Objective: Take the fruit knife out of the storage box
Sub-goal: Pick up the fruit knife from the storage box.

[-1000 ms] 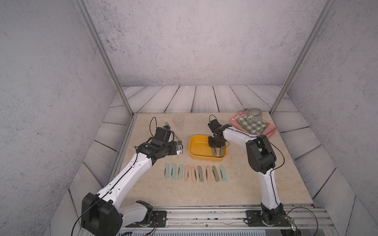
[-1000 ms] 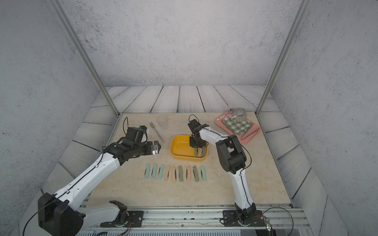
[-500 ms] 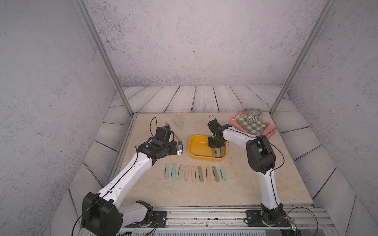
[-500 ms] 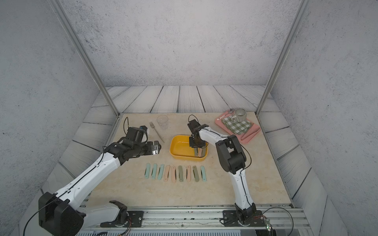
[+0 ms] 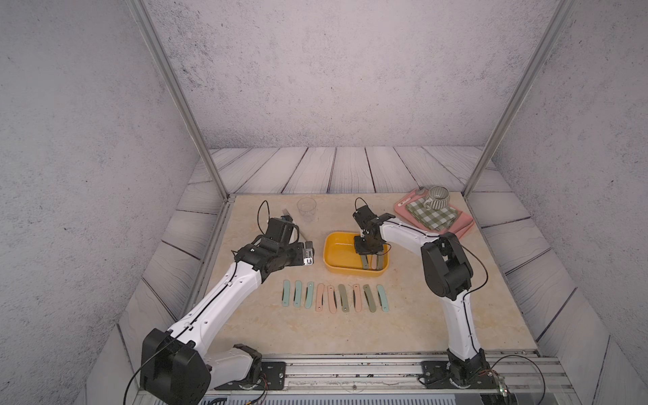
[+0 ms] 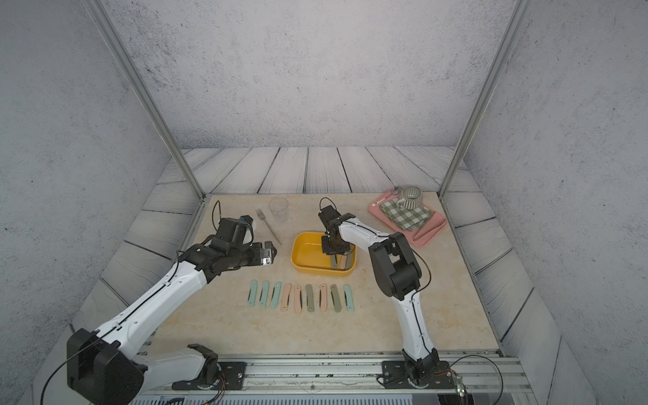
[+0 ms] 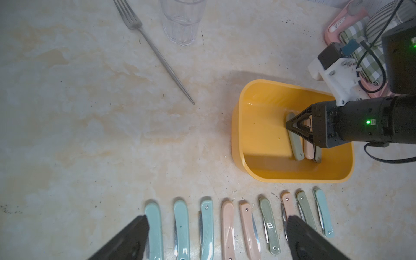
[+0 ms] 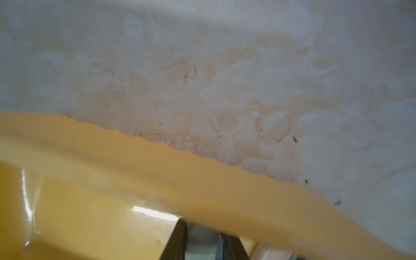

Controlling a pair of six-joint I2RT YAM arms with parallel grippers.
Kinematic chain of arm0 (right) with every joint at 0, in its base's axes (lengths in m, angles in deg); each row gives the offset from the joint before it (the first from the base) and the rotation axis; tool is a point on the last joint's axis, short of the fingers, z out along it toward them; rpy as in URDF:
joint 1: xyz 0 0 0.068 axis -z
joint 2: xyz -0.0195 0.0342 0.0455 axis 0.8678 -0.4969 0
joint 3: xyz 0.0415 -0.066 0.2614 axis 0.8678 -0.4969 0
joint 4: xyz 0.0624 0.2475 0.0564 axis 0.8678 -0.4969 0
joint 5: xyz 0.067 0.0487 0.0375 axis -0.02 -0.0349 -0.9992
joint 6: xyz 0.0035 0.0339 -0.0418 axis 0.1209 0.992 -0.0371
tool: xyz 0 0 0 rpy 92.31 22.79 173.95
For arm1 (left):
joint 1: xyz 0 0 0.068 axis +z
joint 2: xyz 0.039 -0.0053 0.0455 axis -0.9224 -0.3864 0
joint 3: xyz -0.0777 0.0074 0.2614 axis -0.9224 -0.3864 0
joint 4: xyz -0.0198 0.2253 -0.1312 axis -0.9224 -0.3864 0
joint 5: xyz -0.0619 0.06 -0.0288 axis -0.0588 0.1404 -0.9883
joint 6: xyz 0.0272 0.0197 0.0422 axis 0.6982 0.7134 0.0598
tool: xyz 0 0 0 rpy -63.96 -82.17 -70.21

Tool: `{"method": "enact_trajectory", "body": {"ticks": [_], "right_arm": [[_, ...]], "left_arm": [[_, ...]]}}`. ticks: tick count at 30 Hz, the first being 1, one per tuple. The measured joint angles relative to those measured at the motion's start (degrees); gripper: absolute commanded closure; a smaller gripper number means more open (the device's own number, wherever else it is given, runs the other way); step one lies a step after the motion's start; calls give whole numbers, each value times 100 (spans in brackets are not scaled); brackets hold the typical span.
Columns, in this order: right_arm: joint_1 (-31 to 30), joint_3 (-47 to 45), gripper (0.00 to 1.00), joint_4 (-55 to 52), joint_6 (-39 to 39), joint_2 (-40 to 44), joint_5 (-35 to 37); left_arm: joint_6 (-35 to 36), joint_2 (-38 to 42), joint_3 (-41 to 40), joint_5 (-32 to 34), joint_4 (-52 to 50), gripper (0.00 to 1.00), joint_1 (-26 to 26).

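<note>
While R arm reaches down into the storage box [image 5: 329,245], R gripper [image 5: 363,251] sits low inside it, toward the box's right end in both top views. Jaws pinched narrow on a green fruit knife [image 7: 295,144]; wrist cam shows a grey-green body between the fingers [image 8: 175,243]. Knife is inside the box, next to a pink knife [image 7: 308,149] and one more green knife [image 7: 317,155]. Box is at ctr of frame, a bit below mid-height. L gripper [image 7: 217,218] is left of the box, apart from it, jaws spread wide, holding nothing. Row of nine folded knives [image 5: 331,298] lies on the table below the box. Fork [image 6: 268,226] and glass [image 6: 278,208] are upper left of the box. Pink tray [image 5: 463,228] w/ mug [image 5: 438,198] is upper right.
</note>
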Motion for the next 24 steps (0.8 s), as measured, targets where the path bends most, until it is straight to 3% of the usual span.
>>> {"method": "enact_trajectory", "body": {"ticks": [24], "right_arm": [[-22, 219, 88, -243, -179, 581, 61]], "left_arm": [[-37, 0, -13, 0, 28, 1, 0]]}}
